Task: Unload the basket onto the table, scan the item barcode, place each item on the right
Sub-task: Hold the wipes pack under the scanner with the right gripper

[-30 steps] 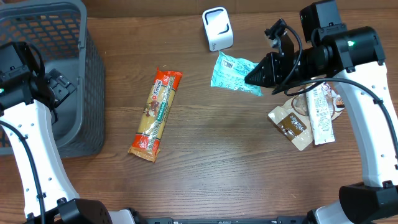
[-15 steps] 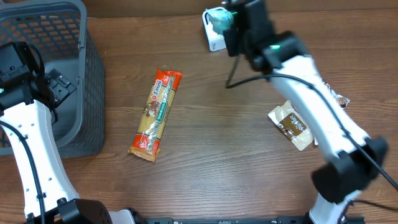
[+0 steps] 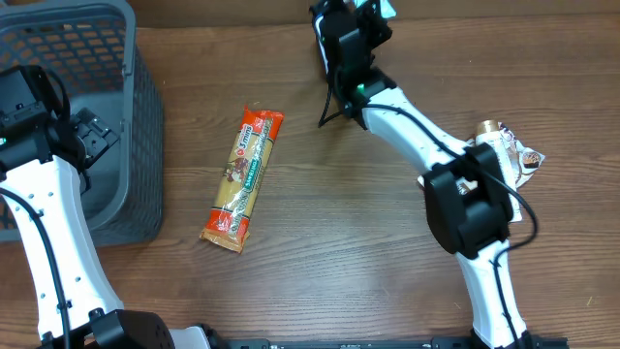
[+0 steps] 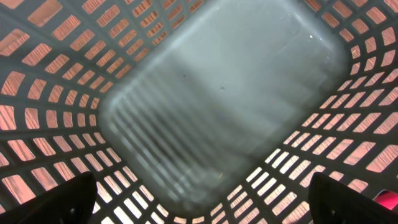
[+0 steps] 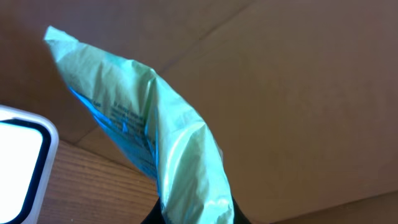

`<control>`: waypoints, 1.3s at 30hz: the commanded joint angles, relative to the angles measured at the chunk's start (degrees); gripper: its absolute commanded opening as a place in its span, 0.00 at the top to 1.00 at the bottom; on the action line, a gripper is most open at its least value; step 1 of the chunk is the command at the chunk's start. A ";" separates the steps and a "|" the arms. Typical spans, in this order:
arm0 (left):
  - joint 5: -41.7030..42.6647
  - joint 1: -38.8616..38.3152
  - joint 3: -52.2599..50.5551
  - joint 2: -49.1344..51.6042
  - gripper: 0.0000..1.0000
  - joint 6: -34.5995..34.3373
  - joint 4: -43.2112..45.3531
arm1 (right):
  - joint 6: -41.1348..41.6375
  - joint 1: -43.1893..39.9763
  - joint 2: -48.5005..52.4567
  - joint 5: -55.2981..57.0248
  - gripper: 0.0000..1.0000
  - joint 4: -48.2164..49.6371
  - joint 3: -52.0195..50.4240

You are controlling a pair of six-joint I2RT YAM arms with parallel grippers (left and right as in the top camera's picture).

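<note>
The item is a teal plastic packet (image 5: 161,143) with blue print, standing upright out of my right gripper (image 5: 196,214), which is shut on its lower end. In the overhead view the right gripper (image 3: 373,15) is at the table's far edge, and only a corner of the packet (image 3: 388,8) shows beside it. The white scanner (image 5: 15,165) sits at the left edge of the right wrist view, just left of the packet; the arm covers it from above. My left gripper (image 4: 205,208) hangs open over the grey basket (image 4: 224,106), holding nothing.
An orange snack bar (image 3: 243,178) lies left of the table's middle. Brown and white packets (image 3: 504,155) lie at the right, partly under the right arm. The grey basket (image 3: 126,116) fills the left side. A cardboard wall (image 5: 298,81) stands behind the scanner.
My right arm swung from the table's right side to the far edge, carrying the teal packet up beside the scanner. The left arm has not moved.
</note>
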 commanded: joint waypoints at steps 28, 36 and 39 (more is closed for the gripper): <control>0.48 -0.11 -0.24 0.15 0.00 -1.01 0.00 | -17.07 0.59 12.04 -1.92 0.96 16.00 0.98; 0.48 -0.11 -0.24 0.15 0.00 -1.03 0.00 | -20.57 0.63 12.04 -0.74 0.96 16.59 0.98; 0.48 -0.11 -0.24 0.15 0.00 -1.01 0.00 | -24.46 0.63 12.04 1.36 0.96 20.90 0.98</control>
